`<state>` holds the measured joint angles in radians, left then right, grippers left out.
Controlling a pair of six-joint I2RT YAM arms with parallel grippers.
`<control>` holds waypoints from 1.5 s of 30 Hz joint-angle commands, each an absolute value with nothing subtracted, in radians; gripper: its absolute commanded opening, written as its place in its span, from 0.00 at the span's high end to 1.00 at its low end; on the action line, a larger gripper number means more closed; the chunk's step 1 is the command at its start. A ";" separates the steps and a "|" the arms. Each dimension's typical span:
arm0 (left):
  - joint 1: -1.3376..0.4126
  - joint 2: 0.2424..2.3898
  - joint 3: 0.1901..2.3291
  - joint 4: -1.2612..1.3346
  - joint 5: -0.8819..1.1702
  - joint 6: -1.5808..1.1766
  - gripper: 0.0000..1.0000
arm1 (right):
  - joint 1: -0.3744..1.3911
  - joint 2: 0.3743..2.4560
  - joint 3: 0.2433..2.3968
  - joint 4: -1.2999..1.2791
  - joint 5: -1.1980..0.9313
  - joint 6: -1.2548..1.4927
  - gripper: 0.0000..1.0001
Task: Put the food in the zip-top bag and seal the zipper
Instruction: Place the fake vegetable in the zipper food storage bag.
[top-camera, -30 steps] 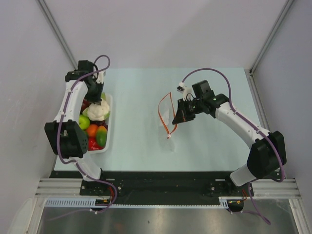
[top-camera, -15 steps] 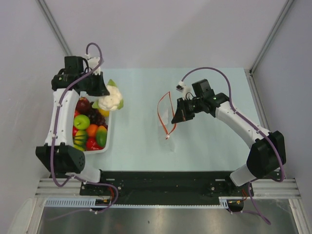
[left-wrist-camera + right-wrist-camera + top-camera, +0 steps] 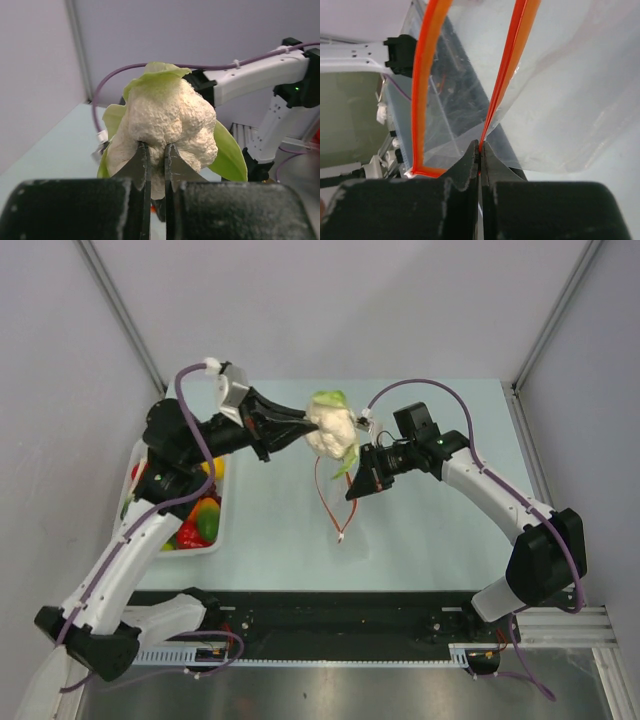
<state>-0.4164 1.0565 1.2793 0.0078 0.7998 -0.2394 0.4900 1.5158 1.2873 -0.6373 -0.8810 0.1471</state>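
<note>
Left gripper [image 3: 154,150]: jaws nearly closed, pinching the head of a whitish, lumpy toy cauliflower with pale green leaves [image 3: 167,120], bulk just beyond the fingertips, close to the right jaws. Probably light, soft and grippy, so unlikely to slip; best taken by the head, as here. Right gripper [image 3: 479,145]: jaws fully closed on 1 side of the thin orange-red zipper strip [image 3: 506,80] of the small transparent plastic zip-top bag [image 3: 570,90], mouth gaping beyond the tips. Likely flimsy, slick, easily collapsed; best pinched at the stiffer strip. Remaining toy fruits [image 3: 203,522] in the white rectangular tray [image 3: 222,515], well behind the left jaws.
</note>
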 commanded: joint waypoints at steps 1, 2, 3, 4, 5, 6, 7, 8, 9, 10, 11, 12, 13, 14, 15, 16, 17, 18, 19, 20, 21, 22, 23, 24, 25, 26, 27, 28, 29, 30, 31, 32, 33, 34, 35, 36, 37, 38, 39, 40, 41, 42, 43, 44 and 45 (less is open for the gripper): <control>-0.564 1.112 1.227 0.276 0.824 -0.255 1.00 | 0.492 1.516 1.328 -0.609 -1.031 0.124 1.00; -0.601 1.114 1.186 0.302 0.827 -0.253 1.00 | 0.488 1.516 1.330 -0.607 -1.066 0.118 1.00; -0.610 1.114 1.158 0.326 0.834 -0.262 1.00 | 0.483 1.514 1.328 -0.604 -1.086 0.117 1.00; -0.618 1.115 1.129 0.383 0.857 -0.274 1.00 | 0.480 1.513 1.325 -0.603 -1.107 0.117 1.00; -0.627 1.115 1.103 0.405 0.864 -0.282 1.00 | 0.474 1.511 1.322 -0.592 -1.150 0.118 1.00; -0.630 1.115 1.056 0.425 0.870 -0.302 1.00 | 0.468 1.508 1.321 -0.591 -1.167 0.118 1.00; -0.634 1.115 1.036 0.454 0.879 -0.307 1.00 | 0.463 1.505 1.316 -0.588 -1.181 0.112 1.00; -0.638 1.114 1.001 0.463 0.880 -0.307 1.00 | 0.460 1.505 1.315 -0.589 -1.201 0.109 1.00; -0.637 1.112 0.988 0.463 0.876 -0.302 1.00 | 0.453 1.502 1.312 -0.586 -1.212 0.107 1.00; -0.638 1.105 0.971 0.465 0.870 -0.299 1.00 | 0.449 1.503 1.307 -0.583 -1.230 0.106 1.00; -0.638 1.098 0.939 0.463 0.867 -0.285 1.00 | 0.446 1.503 1.301 -0.578 -1.236 0.107 1.00; -0.638 1.092 0.924 0.460 0.870 -0.275 1.00 | 0.439 1.505 1.298 -0.575 -1.239 0.107 1.00; -0.638 1.075 0.907 0.436 0.858 -0.258 1.00 | 0.436 1.506 1.295 -0.572 -1.252 0.110 1.00; -0.638 1.069 0.870 0.420 0.853 -0.217 1.00 | 0.431 1.508 1.287 -0.572 -1.259 0.109 1.00; -0.637 1.063 0.855 0.379 0.845 -0.187 1.00 | 0.426 1.508 1.285 -0.571 -1.267 0.107 1.00; -0.634 1.057 0.841 0.355 0.829 -0.155 1.00 | 0.425 1.511 1.285 -0.574 -1.276 0.104 1.00; -0.629 1.049 0.812 0.341 0.810 -0.109 1.00 | 0.425 1.511 1.282 -0.580 -1.279 0.089 1.00; -0.621 1.046 0.799 0.321 0.805 -0.092 1.00 | 0.425 1.511 1.284 -0.587 -1.281 0.080 1.00; -0.611 1.046 0.792 0.301 0.796 -0.056 1.00 | 0.425 1.511 1.284 -0.607 -1.284 0.071 1.00; -0.603 1.049 0.785 0.279 0.773 -0.040 1.00 | 0.423 1.514 1.285 -0.617 -1.287 0.048 1.00; -0.595 1.049 0.779 0.255 0.766 -0.029 1.00 | 0.423 1.516 1.287 -0.630 -1.289 0.034 1.00; -0.585 1.052 0.778 0.230 0.743 0.030 1.00 | 0.423 1.520 1.289 -0.655 -1.298 0.023 1.00; -0.583 1.054 0.781 0.200 0.688 0.063 1.00 | 0.423 1.522 1.287 -0.669 -1.302 0.009 1.00; -0.571 1.058 0.775 0.178 0.671 0.086 1.00 | 0.423 1.525 1.290 -0.681 -1.307 0.003 1.00; -0.566 1.061 0.772 0.173 0.641 0.118 1.00 | 0.425 1.529 1.292 -0.707 -1.316 -0.030 1.00; -0.563 1.066 0.778 0.161 0.611 0.138 1.00 | 0.425 1.534 1.295 -0.724 -1.321 -0.046 1.00; -0.555 1.077 0.782 0.143 0.606 0.155 1.00 | 0.426 1.539 1.301 -0.745 -1.324 -0.090 1.00; -0.555 1.078 0.788 0.127 0.604 0.208 1.00 | 0.429 1.542 1.316 -0.796 -1.324 -0.112 1.00; -0.555 1.080 0.798 0.118 0.603 0.230 1.00 | 0.431 1.551 1.322 -0.817 -1.325 -0.132 1.00; -0.555 1.077 0.801 0.109 0.609 0.248 1.00 | 0.433 1.552 1.328 -0.833 -1.328 -0.150 1.00; -0.555 1.077 0.805 0.101 0.609 0.293 1.00 | 0.433 1.555 1.331 -0.848 -1.336 -0.162 1.00; -0.557 1.077 0.810 0.085 0.603 0.320 1.00 | 0.431 1.558 1.333 -0.853 -1.339 -0.166 1.00; -0.557 1.078 0.813 0.056 0.598 0.349 1.00 | 0.431 1.560 1.336 -0.860 -1.344 -0.173 1.00; -0.557 1.072 0.811 0.040 0.586 0.423 1.00 | 0.431 1.560 1.345 -0.879 -1.354 -0.192 1.00; -0.557 1.068 0.804 0.029 0.577 0.454 1.00 | 0.430 1.560 1.350 -0.887 -1.359 -0.196 1.00; -0.557 1.063 0.799 0.019 0.574 0.525 1.00 | 0.428 1.560 1.353 -0.894 -1.368 -0.199 1.00; -0.560 1.058 0.799 0.008 0.577 0.570 1.00 | 0.426 1.560 1.362 -0.897 -1.373 -0.199 1.00; -0.564 1.055 0.798 -0.044 0.577 0.610 1.00 | 0.428 1.559 1.365 -0.900 -1.376 -0.198 1.00; -0.583 1.046 0.793 -0.054 0.572 0.683 1.00 | 0.426 1.560 1.371 -0.902 -1.390 -0.196 1.00; -0.598 1.033 0.781 -0.060 0.551 0.725 1.00 | 0.426 1.560 1.374 -0.900 -1.394 -0.192 1.00; -0.613 1.025 0.778 -0.095 0.545 0.771 1.00 | 0.426 1.562 1.385 -0.900 -1.399 -0.189 1.00; -0.641 1.017 0.779 -0.116 0.546 0.844 1.00 | 0.428 1.563 1.391 -0.900 -1.397 -0.187 1.00; -0.649 1.003 0.784 -0.136 0.566 0.870 1.00 | 0.428 1.562 1.394 -0.899 -1.399 -0.187 1.00; -0.658 0.999 0.788 -0.181 0.575 0.886 1.00 | 0.429 1.565 1.400 -0.899 -1.394 -0.186 1.00; -0.661 0.997 0.796 -0.210 0.583 0.928 1.00 | 0.426 1.566 1.402 -0.899 -1.382 -0.186 1.00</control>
<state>-0.6327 1.0424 0.7860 -0.0891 0.5846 0.6788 0.4221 1.5753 1.3453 -0.8742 -1.3205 -0.1673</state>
